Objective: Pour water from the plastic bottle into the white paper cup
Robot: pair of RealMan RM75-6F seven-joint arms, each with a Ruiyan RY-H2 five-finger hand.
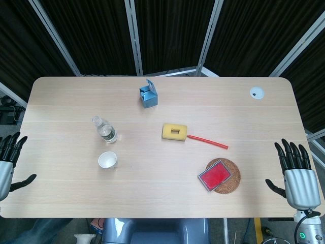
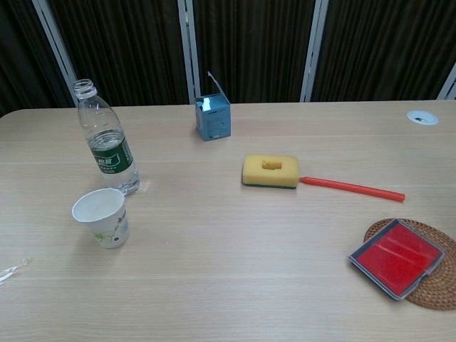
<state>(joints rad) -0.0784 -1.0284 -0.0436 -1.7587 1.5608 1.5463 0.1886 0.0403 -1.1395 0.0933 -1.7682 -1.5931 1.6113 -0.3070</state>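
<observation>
The left robot hand [image 1: 9, 160] sits at the near-left corner of the worktop [image 1: 162, 198], just off its left edge, fingers spread and pointing away from the robot, holding nothing. The right robot hand [image 1: 297, 173] mirrors it at the near-right corner, just inside the right edge, fingers likewise apart and empty. Neither shows in the chest view.

The cup [image 1: 107, 160] [image 2: 103, 217] stands upright on the near-left part of the worktop, mouth open upward, with a faint green print on its side. It is well apart from the left robot hand, inward from the left edge, and much farther still from the right robot hand. The bottle [image 1: 104, 129] [image 2: 107, 139] stands upright just behind the cup, toward the far edge, close to it but not touching. Its cap is off, it has a green label, and it is partly filled with water.

Near the middle of the worktop lies a yellow sponge [image 1: 174, 132] [image 2: 270, 171] with a red stick [image 1: 208, 141] [image 2: 353, 187] running from it toward the right edge. A blue box [image 1: 148, 95] [image 2: 212, 117] with its flap open stands toward the far edge. Toward the near-right corner a red case [image 1: 216, 175] [image 2: 395, 258] rests on a woven coaster [image 1: 233, 183] [image 2: 434, 296], near the right robot hand. A round white grommet [image 1: 257, 92] [image 2: 422, 117] sits by the far-right corner.
</observation>
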